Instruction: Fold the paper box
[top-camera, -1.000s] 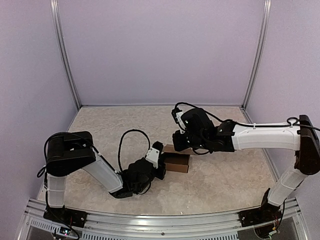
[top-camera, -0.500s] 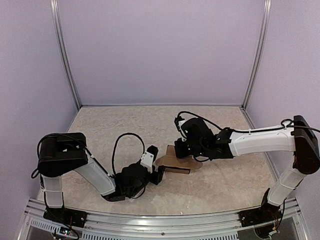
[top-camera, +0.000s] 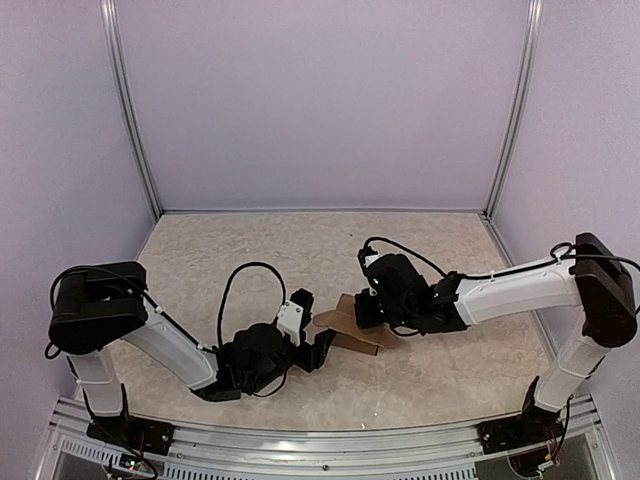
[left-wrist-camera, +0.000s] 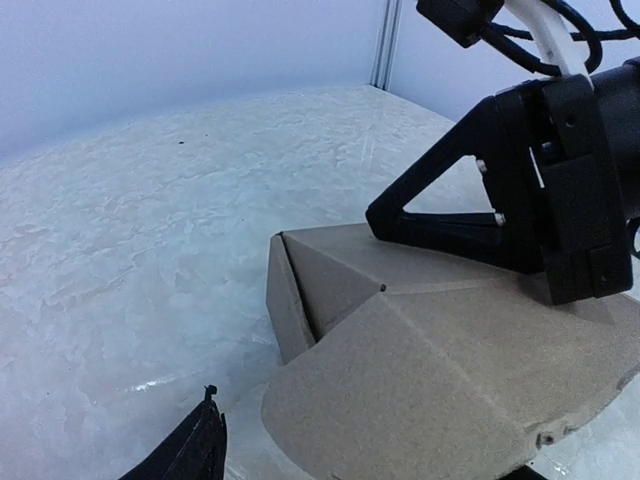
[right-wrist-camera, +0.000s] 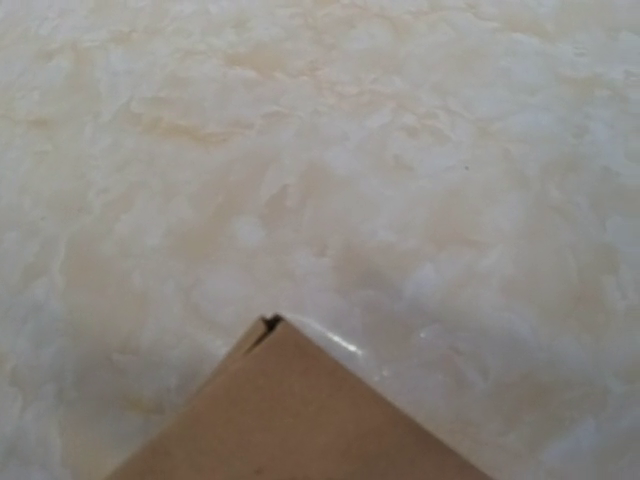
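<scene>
The paper box is brown cardboard, part-folded, lying mid-table with a rounded flap spread toward my left arm. In the left wrist view a side panel stands up beside that flap. My left gripper is open at the box's left side. Only one dark fingertip shows, clear of the flap and gripping nothing. My right gripper is shut, and its black finger rests on the box's top panel. The right wrist view shows only a box corner over the table.
The marbled table is walled by lilac panels behind and at both sides, with metal posts in the back corners. A black cable loops above my left wrist. The aluminium rail runs along the near edge.
My left gripper has opened, let go of the box and drawn back toward the near left. The flap has fallen outward. My right gripper has dropped lower onto the box.
</scene>
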